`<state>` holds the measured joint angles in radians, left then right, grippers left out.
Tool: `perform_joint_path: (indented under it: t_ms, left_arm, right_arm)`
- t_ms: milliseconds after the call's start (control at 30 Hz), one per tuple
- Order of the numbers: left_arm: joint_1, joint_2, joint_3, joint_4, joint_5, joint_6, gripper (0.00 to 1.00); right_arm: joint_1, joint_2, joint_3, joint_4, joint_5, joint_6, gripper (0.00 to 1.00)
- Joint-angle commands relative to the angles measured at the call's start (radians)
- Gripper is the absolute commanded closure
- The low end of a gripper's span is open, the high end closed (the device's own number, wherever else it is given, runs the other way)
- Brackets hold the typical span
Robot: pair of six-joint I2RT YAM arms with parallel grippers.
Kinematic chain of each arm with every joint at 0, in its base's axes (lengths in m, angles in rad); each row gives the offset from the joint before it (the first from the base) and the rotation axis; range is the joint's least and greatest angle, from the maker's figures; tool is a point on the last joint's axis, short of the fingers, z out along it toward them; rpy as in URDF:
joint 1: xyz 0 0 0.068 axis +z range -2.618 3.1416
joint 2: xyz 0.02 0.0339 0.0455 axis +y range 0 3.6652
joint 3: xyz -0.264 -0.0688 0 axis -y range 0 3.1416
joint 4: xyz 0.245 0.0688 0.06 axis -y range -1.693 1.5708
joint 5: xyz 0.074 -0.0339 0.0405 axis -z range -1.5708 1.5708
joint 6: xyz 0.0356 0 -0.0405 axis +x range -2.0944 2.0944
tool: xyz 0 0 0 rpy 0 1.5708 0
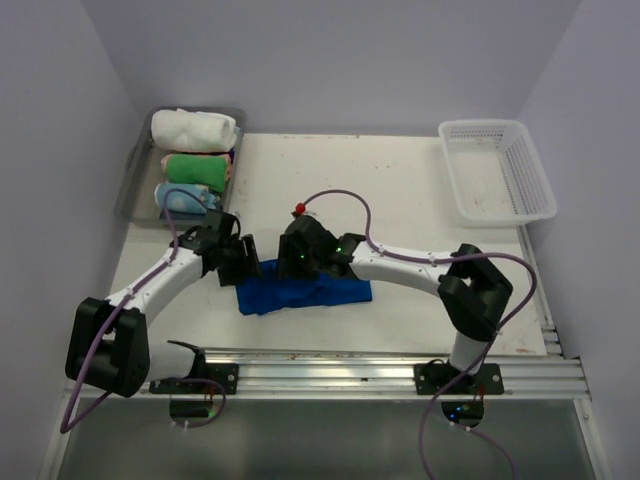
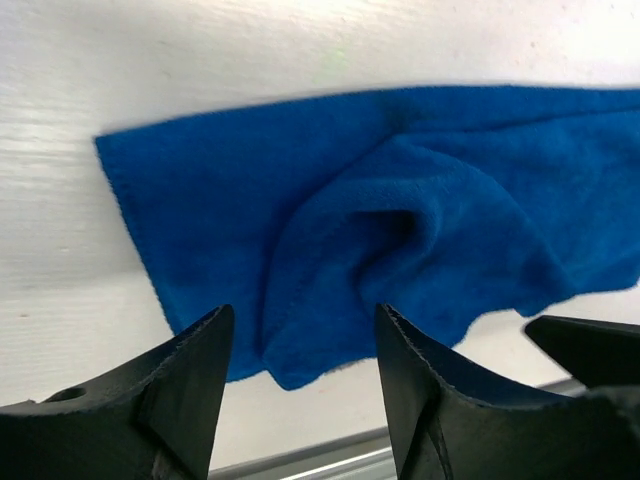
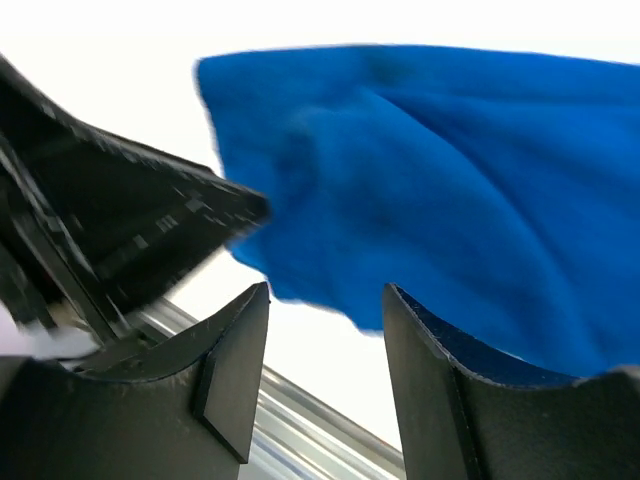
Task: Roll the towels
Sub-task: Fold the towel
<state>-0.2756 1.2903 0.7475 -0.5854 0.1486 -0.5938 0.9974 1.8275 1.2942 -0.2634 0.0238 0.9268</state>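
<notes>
Between the parted jaws of the left gripper (image 2: 305,315) nothing is held: through the gap shows only the near left corner of the blue towel (image 2: 400,200), lying on the white table (image 1: 400,190) just beyond the fingertips. The right gripper (image 3: 326,292) hangs close beside it, its jaws likewise apart and empty, poised over the same near edge of the cloth. From above, both claws crowd the left end of the towel, which lies spread but rumpled at the middle of the table's near side, a raised fold running across its centre. Farther out, at the far left corner, a grey tray (image 1: 140,160) holds the white towel (image 1: 195,128), already rolled, alongside a green towel (image 1: 197,167) and a pale blue dotted towel (image 1: 185,197). So the white one looks finished, and the blue one is not yet started. The next move, as I judge it, calls for smoothing that fold flat, then pinching one edge with both claws and turning it over evenly.
</notes>
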Motion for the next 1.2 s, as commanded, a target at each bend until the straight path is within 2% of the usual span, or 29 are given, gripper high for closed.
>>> perform_joint_path:
  t_ms: [0,100,200,333,500,633,867,967,1000,1167]
  left_arm:
    - [0.0,-0.023,-0.011,0.053,0.143,-0.005,0.37]
    - [-0.036,-0.026,-0.011,0.068,0.178,-0.041,0.39]
    - [-0.065,-0.019,-0.04,0.113,0.184,-0.11,0.44]
    - [-0.076,0.01,-0.082,0.171,0.169,-0.169,0.48]
    - [-0.091,0.032,-0.088,0.206,0.134,-0.179,0.44]
    - [-0.094,0.047,-0.082,0.243,0.14,-0.181,0.54]
    - [-0.116,0.115,-0.068,0.275,0.143,-0.176,0.55]
    - [-0.122,0.112,-0.056,0.268,0.135,-0.181,0.68]
    - [-0.123,0.104,-0.045,0.26,0.132,-0.182,0.77]
    - [-0.125,0.035,0.016,0.124,0.048,-0.156,0.9]
  right_arm:
    - [-0.022,-0.196,-0.088,-0.055,0.128,-0.046,0.47]
    - [-0.074,-0.285,-0.174,-0.102,0.16,-0.048,0.46]
    - [-0.115,-0.338,-0.235,-0.12,0.177,-0.052,0.46]
    - [-0.134,-0.398,-0.248,-0.164,0.214,-0.068,0.46]
    - [-0.146,-0.425,-0.256,-0.186,0.232,-0.083,0.45]
    - [-0.148,-0.421,-0.259,-0.194,0.222,-0.083,0.45]
    - [-0.148,-0.422,-0.263,-0.198,0.22,-0.072,0.45]
    - [-0.148,-0.424,-0.263,-0.203,0.225,-0.071,0.45]
    - [-0.148,-0.425,-0.263,-0.204,0.225,-0.069,0.45]
    - [-0.148,-0.424,-0.268,-0.209,0.226,-0.068,0.45]
